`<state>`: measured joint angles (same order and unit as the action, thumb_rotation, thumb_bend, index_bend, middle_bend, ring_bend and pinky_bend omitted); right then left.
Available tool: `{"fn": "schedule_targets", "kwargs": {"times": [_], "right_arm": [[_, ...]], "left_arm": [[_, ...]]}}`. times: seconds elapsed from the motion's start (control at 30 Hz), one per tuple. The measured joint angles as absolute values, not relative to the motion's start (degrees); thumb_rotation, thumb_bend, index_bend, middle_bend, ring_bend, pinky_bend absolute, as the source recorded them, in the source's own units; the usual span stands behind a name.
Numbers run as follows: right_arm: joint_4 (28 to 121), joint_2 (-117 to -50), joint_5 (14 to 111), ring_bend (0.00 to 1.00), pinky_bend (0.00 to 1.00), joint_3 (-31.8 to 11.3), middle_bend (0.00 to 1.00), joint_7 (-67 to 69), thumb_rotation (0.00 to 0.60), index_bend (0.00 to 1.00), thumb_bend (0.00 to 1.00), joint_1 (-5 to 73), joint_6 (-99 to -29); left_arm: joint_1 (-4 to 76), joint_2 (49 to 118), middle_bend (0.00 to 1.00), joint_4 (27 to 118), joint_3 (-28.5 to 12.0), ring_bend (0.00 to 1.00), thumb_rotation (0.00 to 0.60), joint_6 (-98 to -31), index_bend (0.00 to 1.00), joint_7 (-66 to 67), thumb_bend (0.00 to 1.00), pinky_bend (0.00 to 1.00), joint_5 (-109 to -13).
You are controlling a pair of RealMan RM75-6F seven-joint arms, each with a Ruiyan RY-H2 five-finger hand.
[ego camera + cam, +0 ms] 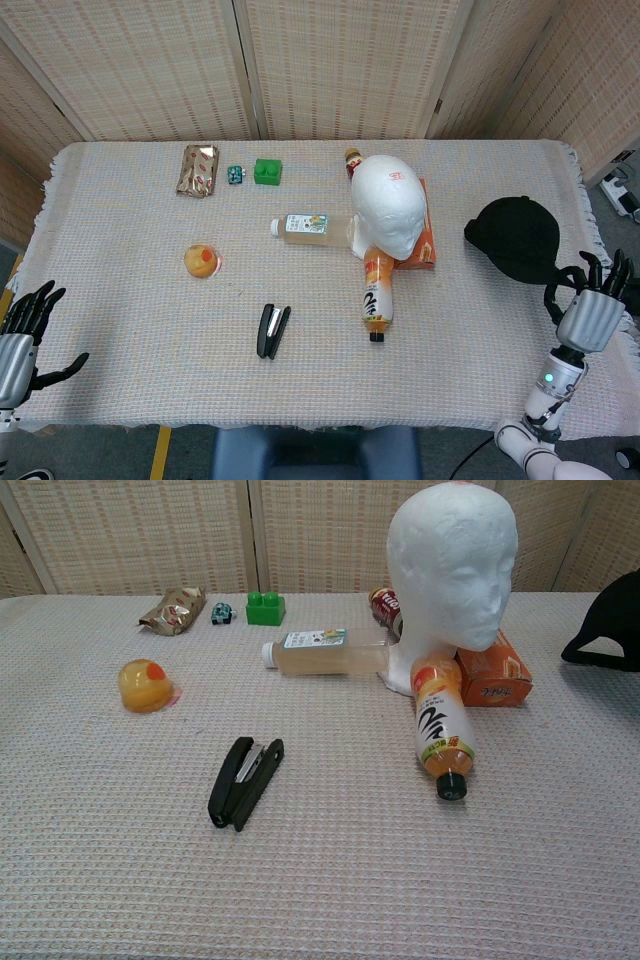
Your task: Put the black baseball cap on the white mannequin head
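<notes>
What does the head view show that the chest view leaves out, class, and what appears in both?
Only the head view shows the left hand, the right hand gripping the black baseball cap, and the table's fringed edge. Only the chest view shows the white mannequin head's face and the cap lifted off the cloth. Both show the stapler, orange bottle and green block.

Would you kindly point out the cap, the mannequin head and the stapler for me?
cap [515, 236]: head view, on the top of its crown.
mannequin head [455, 555]: chest view, on the face near the eye.
stapler [272, 331]: head view, on the middle of its body.
</notes>
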<state>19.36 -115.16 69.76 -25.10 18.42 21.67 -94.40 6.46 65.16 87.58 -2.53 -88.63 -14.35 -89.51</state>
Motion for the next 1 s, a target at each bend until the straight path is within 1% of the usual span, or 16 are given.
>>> {"fn": "schedule_targets", "kwargs": {"times": [0.37,0.53,0.73,0.87,1.0], "right_arm": [[23.8,-111.3,66.6,0.01,0.00,-30.8,0.29,17.9,0.600,0.90,0.38,27.4,-95.6],[25.0,-110.4,66.1,0.02,0.00,-32.0,0.30,17.3,0.600,0.91,0.38,29.7,-96.1],[29.0,-108.8,66.1,0.02,0.00,-34.5,0.30,14.0,0.600,0.91,0.38,37.2,-97.5],[33.4,-107.5,66.7,0.02,0.00,-35.9,0.30,10.3,0.600,0.91,0.37,42.1,-98.7],[37.2,-106.9,67.8,0.02,0.00,-36.0,0.30,7.0,0.600,0.91,0.37,45.4,-99.5]], "left_arm": [[6.6,65.7,0.00,87.2,-2.5,0.00,0.600,-88.1,0.00,-12.7,0.24,0.08,-89.4],[6.7,65.9,0.00,87.1,-2.6,0.00,0.600,-87.7,0.00,-12.4,0.24,0.08,-89.0],[7.1,66.5,0.00,86.8,-2.7,0.00,0.600,-86.5,0.00,-11.2,0.24,0.08,-88.2],[7.4,66.9,0.00,86.5,-3.1,0.00,0.600,-85.6,0.00,-10.9,0.24,0.08,-87.1],[7.7,67.2,0.00,86.0,-3.6,0.00,0.600,-84.7,0.00,-10.6,0.24,0.08,-85.8]]}}
